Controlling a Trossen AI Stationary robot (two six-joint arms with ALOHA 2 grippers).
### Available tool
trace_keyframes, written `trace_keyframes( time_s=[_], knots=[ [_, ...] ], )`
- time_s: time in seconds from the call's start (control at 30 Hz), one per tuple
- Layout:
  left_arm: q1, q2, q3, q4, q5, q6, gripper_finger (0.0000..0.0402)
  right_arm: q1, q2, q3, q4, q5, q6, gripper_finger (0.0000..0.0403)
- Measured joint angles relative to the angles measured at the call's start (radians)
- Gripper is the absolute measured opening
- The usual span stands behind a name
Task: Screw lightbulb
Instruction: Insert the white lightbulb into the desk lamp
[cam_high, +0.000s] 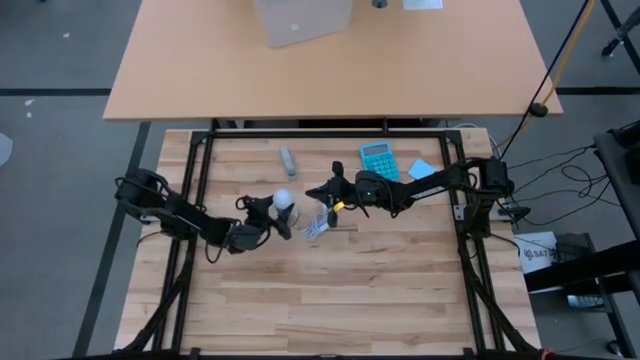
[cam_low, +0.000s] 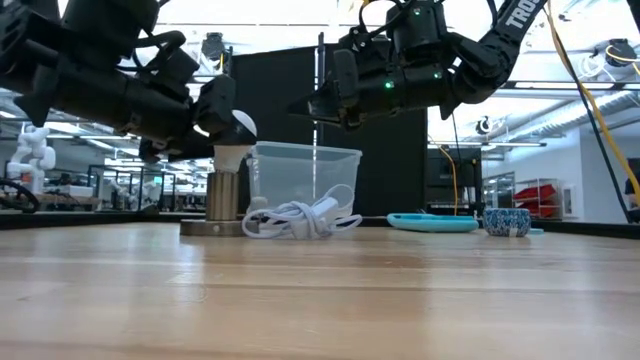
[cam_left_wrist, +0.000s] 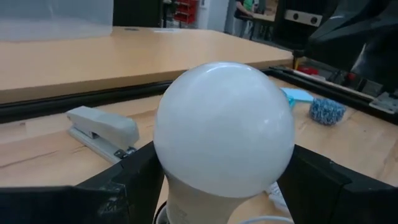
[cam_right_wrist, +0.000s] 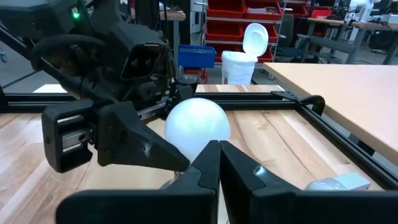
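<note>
The white lightbulb (cam_high: 285, 199) stands upright, its narrow end down in the grey metal socket (cam_low: 222, 195) on the wooden table. My left gripper (cam_high: 275, 213) comes from the table's left and is shut on the bulb (cam_left_wrist: 224, 124). My right gripper (cam_high: 314, 192) is shut and empty. It hovers above the table just to the right of the bulb, its fingertips (cam_right_wrist: 217, 163) pointing toward it. A white coiled cable (cam_high: 318, 222) lies beside the socket, under my right gripper. My left gripper pinches the bulb between its two fingers, one finger (cam_left_wrist: 127, 183) on each side of the lower part of the rounded head (cam_left_wrist: 163, 163), just above the neck. The fingers come nearly level from the table's left. The bulb stands upright with its screw end in the socket.
A grey stapler (cam_high: 288, 160), a teal calculator (cam_high: 378, 158) and a light blue item (cam_high: 421, 169) lie on the far part of the table. The low view shows a clear plastic box (cam_low: 305, 175), the teal calculator (cam_low: 430, 222) and a small bowl (cam_low: 507, 221) behind.
</note>
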Motion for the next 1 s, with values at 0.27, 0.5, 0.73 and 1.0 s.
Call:
trace_keyframes(
  time_s=[0.27, 0.5, 0.73, 1.0],
  knots=[
    [-0.017, 0.062, 0.000, 0.077, -0.053, -0.015, 0.0273, 0.000, 0.000, 0.000, 0.003, 0.000, -0.007, 0.0004],
    [-0.068, 0.066, -0.002, 0.071, -0.148, -0.014, 0.0272, 0.000, 0.000, 0.000, 0.004, 0.000, -0.008, 0.0004],
    [-0.071, 0.067, -0.002, 0.059, -0.159, -0.036, 0.0272, 0.000, 0.000, 0.000, 0.007, -0.001, -0.008, 0.0004],
    [-0.067, 0.066, -0.002, 0.062, -0.152, -0.038, 0.0273, 0.000, 0.000, -0.001, 0.006, -0.001, 0.000, 0.0004]
  ],
)
